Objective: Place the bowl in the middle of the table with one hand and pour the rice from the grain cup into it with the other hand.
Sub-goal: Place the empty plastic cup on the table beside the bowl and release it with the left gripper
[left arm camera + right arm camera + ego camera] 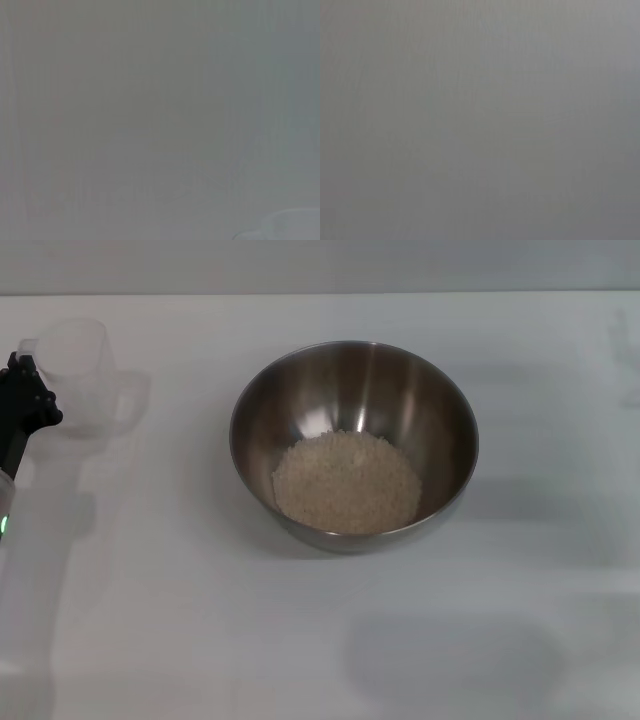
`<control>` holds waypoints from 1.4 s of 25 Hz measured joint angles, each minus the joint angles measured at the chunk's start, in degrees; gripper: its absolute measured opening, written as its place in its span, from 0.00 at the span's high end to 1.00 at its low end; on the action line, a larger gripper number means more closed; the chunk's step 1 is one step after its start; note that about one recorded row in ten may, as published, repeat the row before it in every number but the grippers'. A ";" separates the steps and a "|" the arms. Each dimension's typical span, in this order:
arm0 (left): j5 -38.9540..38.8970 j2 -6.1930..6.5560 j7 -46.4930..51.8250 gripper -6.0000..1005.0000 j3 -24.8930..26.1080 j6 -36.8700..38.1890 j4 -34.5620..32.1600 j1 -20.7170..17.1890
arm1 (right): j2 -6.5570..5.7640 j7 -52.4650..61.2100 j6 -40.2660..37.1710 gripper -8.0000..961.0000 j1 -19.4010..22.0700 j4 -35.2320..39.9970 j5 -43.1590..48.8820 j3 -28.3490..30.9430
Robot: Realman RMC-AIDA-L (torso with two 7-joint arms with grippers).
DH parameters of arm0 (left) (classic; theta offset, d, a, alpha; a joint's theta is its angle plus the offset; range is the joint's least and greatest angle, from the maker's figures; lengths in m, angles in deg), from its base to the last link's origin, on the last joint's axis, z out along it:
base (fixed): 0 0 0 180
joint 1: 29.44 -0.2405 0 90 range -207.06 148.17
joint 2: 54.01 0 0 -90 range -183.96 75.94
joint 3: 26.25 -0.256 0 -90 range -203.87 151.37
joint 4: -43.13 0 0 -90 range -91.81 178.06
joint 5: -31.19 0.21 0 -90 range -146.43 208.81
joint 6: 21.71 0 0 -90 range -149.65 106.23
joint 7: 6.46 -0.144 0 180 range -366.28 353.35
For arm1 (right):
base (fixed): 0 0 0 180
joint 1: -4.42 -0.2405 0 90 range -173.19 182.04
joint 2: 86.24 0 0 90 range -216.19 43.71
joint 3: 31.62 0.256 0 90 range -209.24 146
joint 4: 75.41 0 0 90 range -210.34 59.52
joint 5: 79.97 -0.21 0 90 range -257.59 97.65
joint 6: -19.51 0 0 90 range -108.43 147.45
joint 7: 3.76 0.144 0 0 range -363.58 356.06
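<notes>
While the rice (347,483) lies heaped inside it, these hold:
bowl (300,400): upright at the table (300,640) centre.
grain cup (75,375): upright at 9 o'clock of the bowl, well apart, apparently empty.
left gripper (25,400): just beside the cup; grip cannot be told.
right gripper: out of view.

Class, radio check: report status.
Left gripper beside upright grain cup. Right gripper unseen. Rice in bowl, mid-table. Nothing in the way.

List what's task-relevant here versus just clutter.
Job: bowl mid-table, rice heaped inside it; grain cup upright at far left, looks empty; left pincer beside the cup; table.
Lying about: nothing else visible. Right pincer not in view.
</notes>
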 joint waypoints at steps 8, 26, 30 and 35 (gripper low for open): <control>2.00 -0.27 5.78 0.98 -0.21 2.37 -5.60 1.30 | 0.00 0.00 -0.12 0.34 0.04 0.08 0.00 -0.10; 2.08 -0.46 6.35 0.98 -3.84 2.40 -7.54 0.84 | 0.08 0.00 -0.16 0.34 0.49 -0.08 0.00 -0.07; 2.08 -0.46 6.36 0.98 -4.65 2.45 -7.95 0.92 | 0.16 0.03 -0.16 0.34 0.57 -0.16 0.00 -0.12; 2.08 -0.45 6.42 0.93 -4.78 2.47 -7.99 0.93 | 0.29 0.03 -0.25 0.34 0.68 -0.20 0.00 -0.16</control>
